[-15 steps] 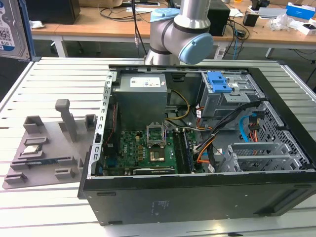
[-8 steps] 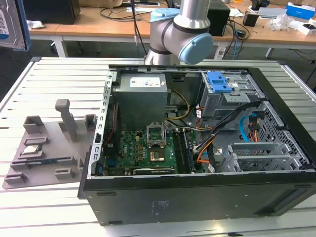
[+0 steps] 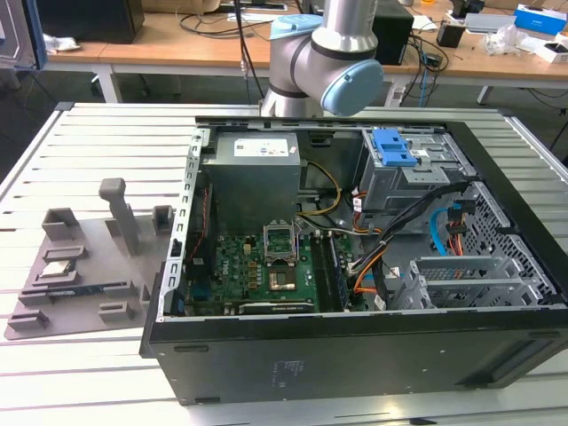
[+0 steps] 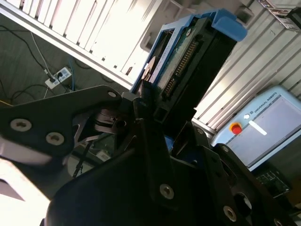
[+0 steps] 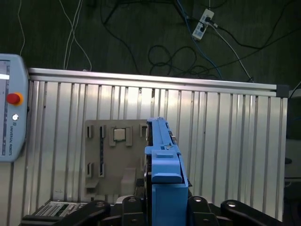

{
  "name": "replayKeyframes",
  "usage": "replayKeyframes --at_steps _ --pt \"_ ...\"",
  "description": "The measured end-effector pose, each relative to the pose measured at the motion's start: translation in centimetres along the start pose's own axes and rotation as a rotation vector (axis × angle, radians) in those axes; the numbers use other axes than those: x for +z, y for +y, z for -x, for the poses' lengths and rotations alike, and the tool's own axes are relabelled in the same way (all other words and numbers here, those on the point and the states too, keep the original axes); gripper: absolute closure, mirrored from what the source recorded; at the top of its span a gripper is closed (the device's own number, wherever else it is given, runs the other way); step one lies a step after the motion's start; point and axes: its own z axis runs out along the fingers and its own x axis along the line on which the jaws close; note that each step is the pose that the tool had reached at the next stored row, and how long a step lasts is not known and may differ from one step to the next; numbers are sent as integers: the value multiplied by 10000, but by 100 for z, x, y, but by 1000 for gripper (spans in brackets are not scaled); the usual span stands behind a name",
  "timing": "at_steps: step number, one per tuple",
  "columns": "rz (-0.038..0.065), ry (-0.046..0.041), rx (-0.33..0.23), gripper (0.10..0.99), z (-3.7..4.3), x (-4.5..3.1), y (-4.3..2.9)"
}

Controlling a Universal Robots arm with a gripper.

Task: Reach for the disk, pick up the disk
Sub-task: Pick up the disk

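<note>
The disk stands on edge between my fingers, its bright blue bracket toward the camera in the first wrist view. It hangs high above the slatted table. My gripper is shut on the disk, one black finger on each flat side. In the second wrist view the disk shows its connector edge and blue bracket, clamped in the gripper. In the exterior view the arm rises out of the top of the picture behind the computer case.
An open computer case lies on the table, with a blue clip on a grey drive cage inside. A grey fixture plate holding a small silver chip lies beside it. A teach pendant sits at the table's edge.
</note>
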Motion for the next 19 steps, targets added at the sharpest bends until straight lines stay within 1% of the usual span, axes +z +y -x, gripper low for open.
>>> replayKeyframes --at_steps 2,6,8,9,11,16,17,18,19 --pt "-2 -1 0 722 3 -67 3" --pt "-1 -1 1 722 8 -151 5" --pt "-1 -1 0 722 10 -219 7" --pt "0 -1 1 722 11 -240 8" --pt "0 -1 0 722 12 -254 9" --pt "-1 -1 1 722 12 -255 9" --pt "0 1 0 722 11 -256 -1" --pt "1 21 1 722 9 -258 -40" --pt "1 43 3 722 7 -260 -102"
